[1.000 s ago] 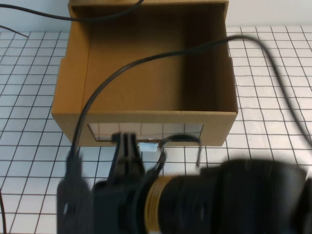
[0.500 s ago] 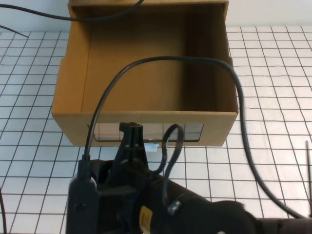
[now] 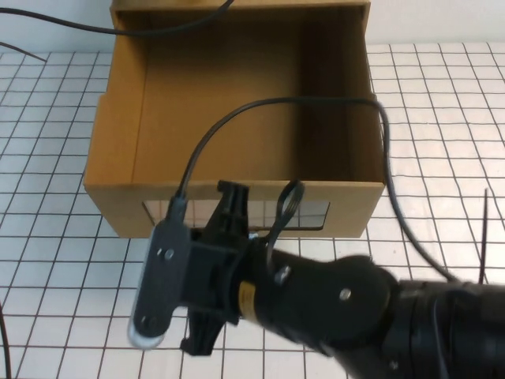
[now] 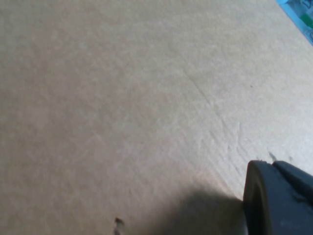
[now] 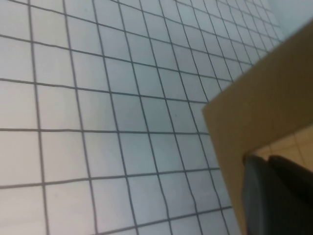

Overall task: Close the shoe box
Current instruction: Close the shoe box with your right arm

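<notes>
The shoe box (image 3: 237, 118) is a brown cardboard box, open on top and empty, with its lid standing open at the back. Its front panel has a clear window (image 3: 312, 213). The white pull below the window is almost hidden behind my right gripper. My right gripper (image 3: 233, 197) is shut, with its tips against the front panel at the window. In the right wrist view the gripper (image 5: 274, 196) lies on the panel (image 5: 264, 112). My left gripper (image 4: 279, 196) is out of the high view. It is shut, close against plain cardboard (image 4: 122, 107).
The white gridded table (image 3: 442, 118) lies on both sides of the box. Black cables (image 3: 316, 101) loop over the box and run along the right. My right arm (image 3: 331, 308) fills the near foreground. A blue-green object (image 4: 299, 15) shows at one corner of the left wrist view.
My right arm has moved forward toward the box and its fingertips have come down to the window. The cable loop has shifted. The box has not visibly moved.
</notes>
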Motion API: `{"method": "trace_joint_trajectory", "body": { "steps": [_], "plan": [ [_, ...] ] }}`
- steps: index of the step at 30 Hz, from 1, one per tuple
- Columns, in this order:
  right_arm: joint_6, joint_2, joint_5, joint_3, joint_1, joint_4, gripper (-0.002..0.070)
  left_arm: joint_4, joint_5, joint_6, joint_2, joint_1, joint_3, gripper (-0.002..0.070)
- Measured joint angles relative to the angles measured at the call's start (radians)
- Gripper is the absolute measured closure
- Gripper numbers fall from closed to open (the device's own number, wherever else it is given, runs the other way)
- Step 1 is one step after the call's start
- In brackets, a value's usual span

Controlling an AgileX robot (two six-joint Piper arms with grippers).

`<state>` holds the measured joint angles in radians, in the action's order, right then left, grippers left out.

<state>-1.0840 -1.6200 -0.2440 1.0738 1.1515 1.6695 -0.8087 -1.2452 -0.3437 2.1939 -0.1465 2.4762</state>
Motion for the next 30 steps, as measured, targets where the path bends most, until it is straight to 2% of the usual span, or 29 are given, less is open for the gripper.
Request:
{"method": "trace_joint_trajectory", "body": {
  "steps": [5,12,23,30],
  "plan": [
    [-0.017,0.0,0.083,0.0,-0.068,0.004,0.0689,0.0,0.0,0.0,0.0,0.0,0.0,0.068],
    [-0.021,-0.032,0.182,0.0,-0.075,0.004,0.0689,0.0,0.0,0.0,0.0,0.0,0.0,0.068],
    [-0.07,-0.08,0.133,0.0,-0.07,0.006,0.0689,0.002,0.0,0.0,0.0,0.0,0.0,0.068],
    [-0.092,-0.105,0.136,0.045,-0.135,0.006,0.0689,0.01,0.0,0.0,0.0,0.0,0.001,0.068]
  ]
}}
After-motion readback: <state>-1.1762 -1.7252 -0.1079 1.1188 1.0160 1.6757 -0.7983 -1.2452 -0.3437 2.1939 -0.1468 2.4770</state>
